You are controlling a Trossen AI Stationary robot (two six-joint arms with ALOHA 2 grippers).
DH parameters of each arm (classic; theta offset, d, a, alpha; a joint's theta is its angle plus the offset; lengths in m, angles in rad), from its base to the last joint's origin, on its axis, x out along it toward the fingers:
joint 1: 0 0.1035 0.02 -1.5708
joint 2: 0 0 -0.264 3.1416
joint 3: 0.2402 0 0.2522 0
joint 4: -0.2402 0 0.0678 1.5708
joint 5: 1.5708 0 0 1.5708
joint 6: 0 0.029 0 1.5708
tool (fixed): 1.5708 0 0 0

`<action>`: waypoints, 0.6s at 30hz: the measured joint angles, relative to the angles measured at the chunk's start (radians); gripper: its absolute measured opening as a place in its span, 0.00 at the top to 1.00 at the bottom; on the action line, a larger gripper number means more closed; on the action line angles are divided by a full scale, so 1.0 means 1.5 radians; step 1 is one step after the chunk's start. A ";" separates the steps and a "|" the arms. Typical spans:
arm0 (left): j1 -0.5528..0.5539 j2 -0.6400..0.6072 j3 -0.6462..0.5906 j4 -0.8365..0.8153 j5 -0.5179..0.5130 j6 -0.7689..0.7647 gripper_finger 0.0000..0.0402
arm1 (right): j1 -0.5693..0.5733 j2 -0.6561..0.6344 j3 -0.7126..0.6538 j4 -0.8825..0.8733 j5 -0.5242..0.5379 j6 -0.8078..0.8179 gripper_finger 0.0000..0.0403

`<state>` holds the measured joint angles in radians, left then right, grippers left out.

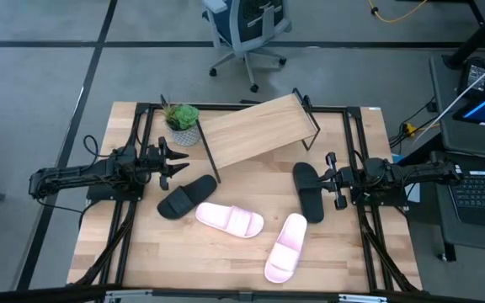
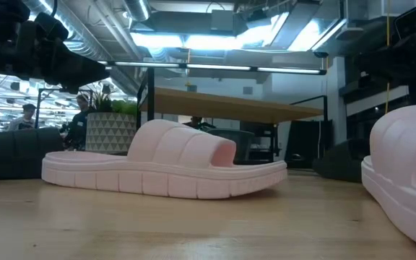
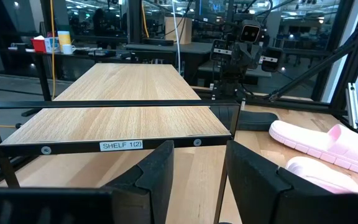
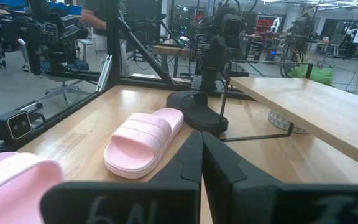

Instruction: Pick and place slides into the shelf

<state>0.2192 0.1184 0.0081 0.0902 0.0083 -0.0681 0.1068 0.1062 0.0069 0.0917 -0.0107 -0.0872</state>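
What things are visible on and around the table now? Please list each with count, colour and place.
pink slides: two, pale pink, near middle of table and right of it
black slides: two, black, one by left gripper, one by right gripper
shelf: one, light wood on black frame, far middle, bare
potted plant: one, green, left of shelf
office chair: one, beyond table
left gripper: open, left side
right gripper: shut, right side
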 joint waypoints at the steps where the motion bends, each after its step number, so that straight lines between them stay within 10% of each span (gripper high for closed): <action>1: 0.000 0.000 0.000 0.000 0.000 0.000 0.65 | 0.000 0.000 0.000 0.000 0.000 0.000 0.98; 18: 0.000 0.000 0.000 0.000 0.000 0.000 0.65 | 0.000 0.000 0.000 0.010 0.000 -0.002 0.98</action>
<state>0.2193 0.1181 0.0080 0.0901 0.0082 -0.0683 0.1066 0.1064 0.0067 0.1070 -0.0105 -0.0904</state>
